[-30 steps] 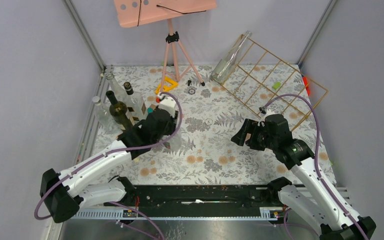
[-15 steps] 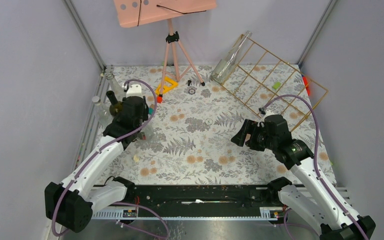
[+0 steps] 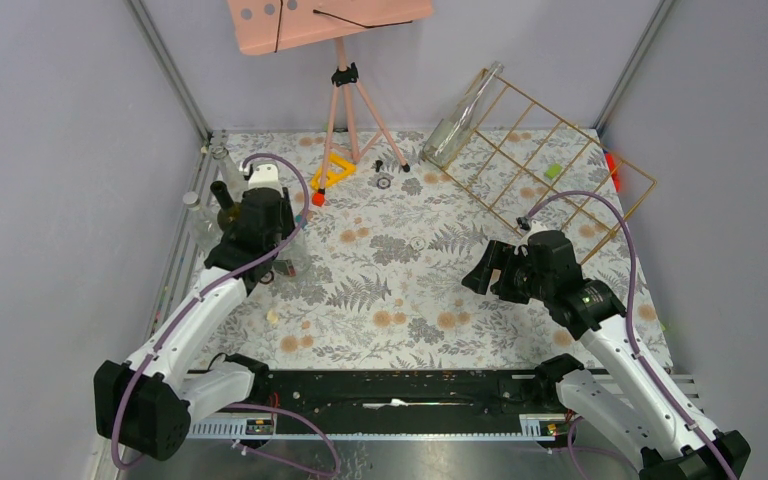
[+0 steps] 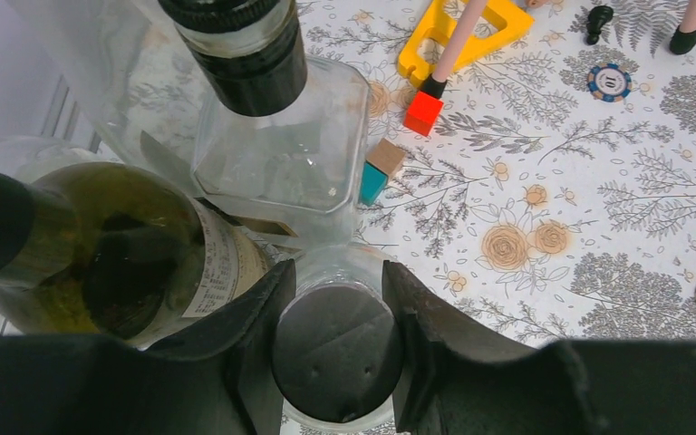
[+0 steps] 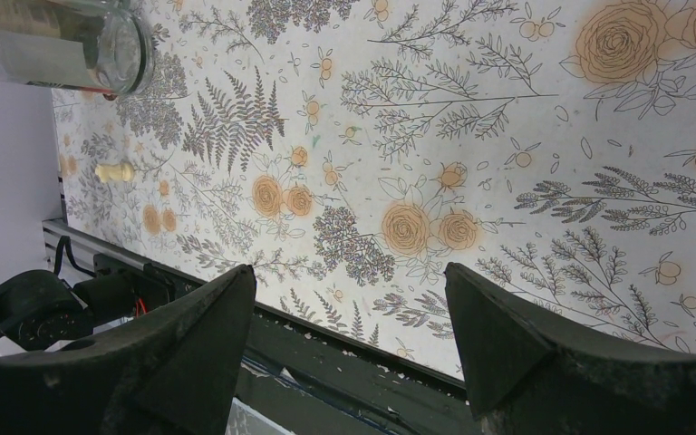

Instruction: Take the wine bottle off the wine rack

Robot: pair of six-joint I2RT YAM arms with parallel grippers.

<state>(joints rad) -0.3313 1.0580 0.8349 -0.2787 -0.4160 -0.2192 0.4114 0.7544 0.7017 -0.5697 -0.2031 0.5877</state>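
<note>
Gold wire rack point(image 3: 545, 165), glossy glass btl point(image 3: 460, 120)

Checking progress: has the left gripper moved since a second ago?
Yes: the left gripper, holding a clear bottle, swung left and toward the back of the table.

Robot lab cell: plain walls point(image 3: 60, 150), alu frame posts point(image 3: 168, 68), 2 bolted arms point(image 3: 195, 312).

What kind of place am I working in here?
Likely a lab robot test cell: plain lilac walls around a floral-print table, staged props like the gold wire rack and pink tripod stand.
</note>
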